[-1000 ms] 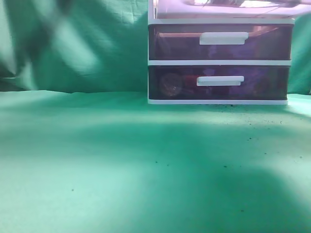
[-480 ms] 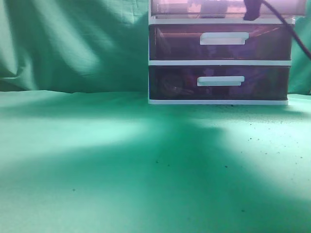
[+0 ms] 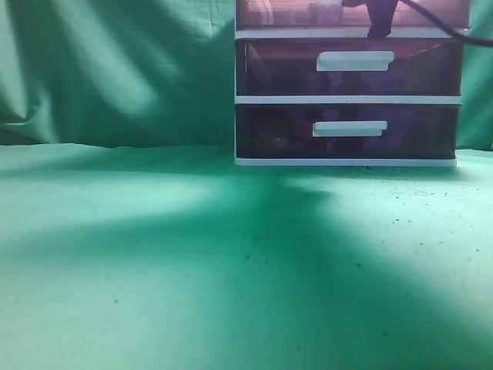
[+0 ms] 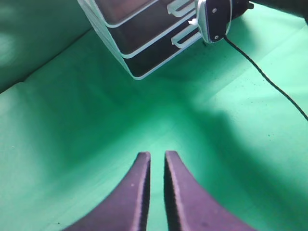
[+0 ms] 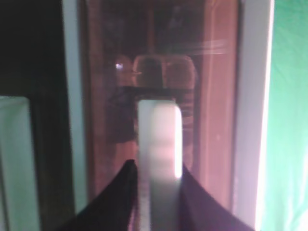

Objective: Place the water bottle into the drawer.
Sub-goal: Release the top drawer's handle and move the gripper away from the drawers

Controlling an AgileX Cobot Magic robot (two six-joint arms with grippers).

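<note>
Left gripper (image 4: 155, 166): hangs over bare green cloth (image 3: 154, 262) in the foreground, its two dark fingers pressed almost together with only a thin slit between them, gripping nothing
Drawer unit (image 3: 348, 99): white-framed, stands at the back of the cloth against a green backdrop (image 3: 115, 69), two dark lower drawers shut
Drawer (image 5: 159, 86): the topmost one, reddish-purple translucent front, fills the right wrist view; its white bar handle (image 5: 159, 144) sits between the fingertips
Right gripper (image 5: 156, 180): fingers flank the handle on both sides, apparently touching it, though blur leaves the contact uncertain
Water bottle: not identifiable in any view
</note>
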